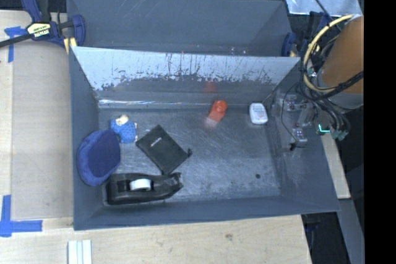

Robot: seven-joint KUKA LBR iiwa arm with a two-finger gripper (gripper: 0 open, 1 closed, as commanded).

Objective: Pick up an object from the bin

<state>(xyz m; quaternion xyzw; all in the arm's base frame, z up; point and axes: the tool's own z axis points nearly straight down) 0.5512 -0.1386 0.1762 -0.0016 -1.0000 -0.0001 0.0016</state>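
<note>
My gripper (297, 133) hangs above the sloping right wall of the bin, away from the loose things. Nearest to it is a small white rounded object (258, 113), lying on the bin floor to its left by the back wall. Further left along the back lies a short orange-red cylinder (216, 111) with a paler end. Nothing shows in the gripper.
On the left half of the floor lie a flat black square case (162, 148), a black tape dispenser (142, 187) at the front, a round dark blue cap (99, 156) and a small blue and yellow toy (125, 128). The arm with its cables stands over the bin's right rim.
</note>
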